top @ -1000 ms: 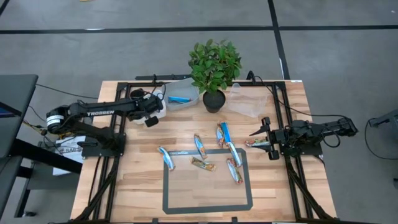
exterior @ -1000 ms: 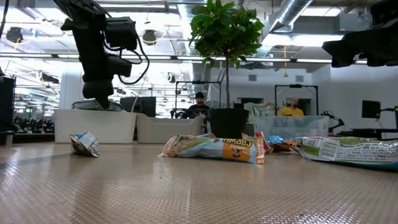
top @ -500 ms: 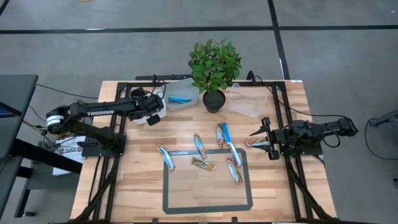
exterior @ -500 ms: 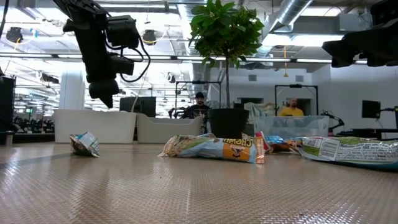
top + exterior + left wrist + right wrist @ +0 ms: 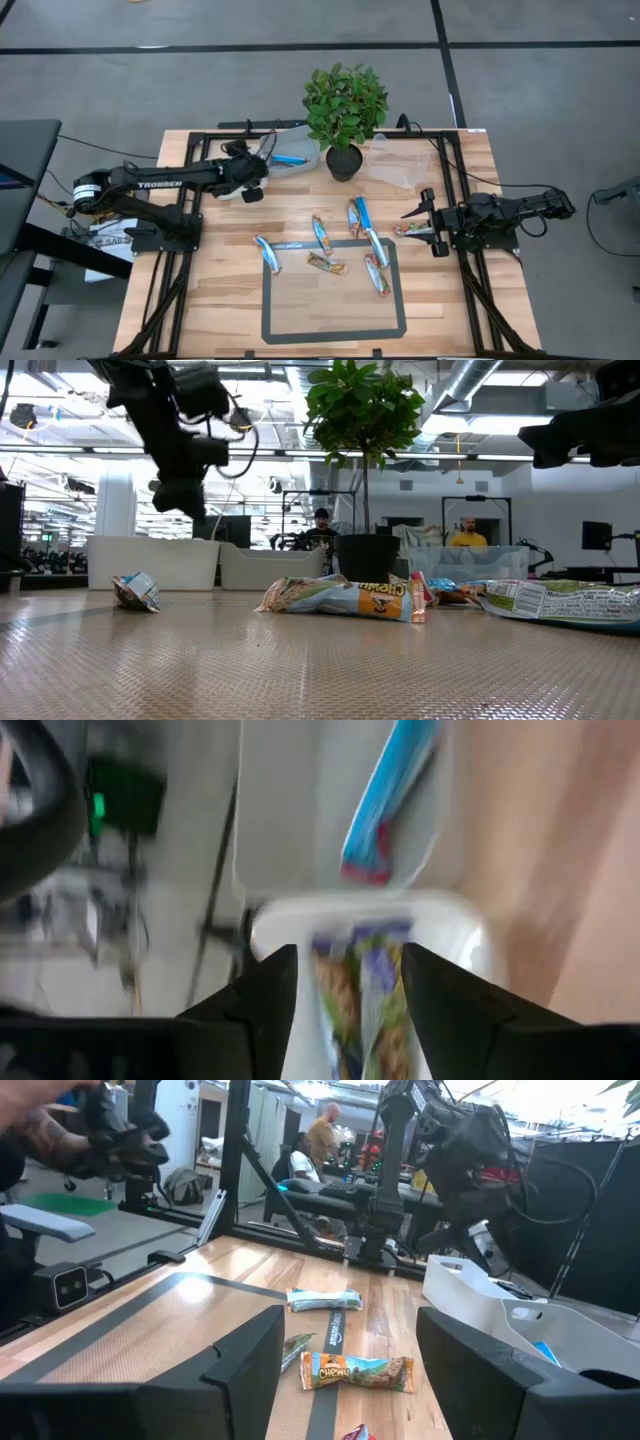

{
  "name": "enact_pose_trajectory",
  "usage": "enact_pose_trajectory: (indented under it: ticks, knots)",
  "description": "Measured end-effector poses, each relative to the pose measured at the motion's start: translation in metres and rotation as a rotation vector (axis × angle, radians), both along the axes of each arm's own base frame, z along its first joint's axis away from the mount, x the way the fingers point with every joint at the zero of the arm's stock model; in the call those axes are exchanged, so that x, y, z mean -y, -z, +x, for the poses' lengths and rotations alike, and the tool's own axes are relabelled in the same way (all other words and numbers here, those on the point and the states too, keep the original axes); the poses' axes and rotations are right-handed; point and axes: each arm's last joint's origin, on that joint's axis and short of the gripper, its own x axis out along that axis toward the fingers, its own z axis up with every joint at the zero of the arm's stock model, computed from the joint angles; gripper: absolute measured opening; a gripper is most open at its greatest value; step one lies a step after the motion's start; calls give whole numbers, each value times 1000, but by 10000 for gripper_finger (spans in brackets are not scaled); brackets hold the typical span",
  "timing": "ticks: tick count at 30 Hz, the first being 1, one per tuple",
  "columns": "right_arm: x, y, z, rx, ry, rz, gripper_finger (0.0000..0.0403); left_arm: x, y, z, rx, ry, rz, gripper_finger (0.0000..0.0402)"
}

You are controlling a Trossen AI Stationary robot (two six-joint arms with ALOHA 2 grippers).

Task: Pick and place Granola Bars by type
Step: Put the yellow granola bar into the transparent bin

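Note:
My left gripper (image 5: 252, 190) hangs open over the white tub (image 5: 455, 935) at the table's far left. A purple-and-brown granola bar (image 5: 355, 995) lies in that tub, showing between the fingers in the left wrist view. A blue bar (image 5: 390, 800) lies in the clear tub (image 5: 297, 150) beside it. Several more granola bars lie flat mid-table, among them a blue one (image 5: 268, 253) and a brown one (image 5: 327, 264). My right gripper (image 5: 410, 218) waits open and level at the right, by a brown bar (image 5: 355, 1372).
A potted plant (image 5: 345, 110) stands at the far middle between the tubs, with another clear tub (image 5: 398, 162) to its right. A dark taped rectangle (image 5: 335, 290) marks the near middle of the table. People sit in the room beyond the table.
My left gripper has risen above the white tub, swung a little toward the plant and rolled at the wrist. The right arm and the bars on the table have kept still.

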Motion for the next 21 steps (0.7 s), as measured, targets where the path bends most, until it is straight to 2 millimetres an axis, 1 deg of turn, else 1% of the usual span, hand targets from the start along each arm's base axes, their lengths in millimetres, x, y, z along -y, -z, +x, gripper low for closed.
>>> enact_pose_trajectory:
  ticks: [3,8,11,15,21]
  knots:
    - [0,0,0,0,0,0,224,15,-6,7,21,144,9,170]
    - [0,0,0,0,0,0,223,46,-14,11,34,395,-3,169]
    - [0,0,0,0,0,0,224,62,-16,12,37,496,-10,169]
    - [0,0,0,0,0,0,223,71,-16,13,15,571,-3,169]
    - [0,0,0,0,0,0,224,74,-14,11,-83,679,37,168]
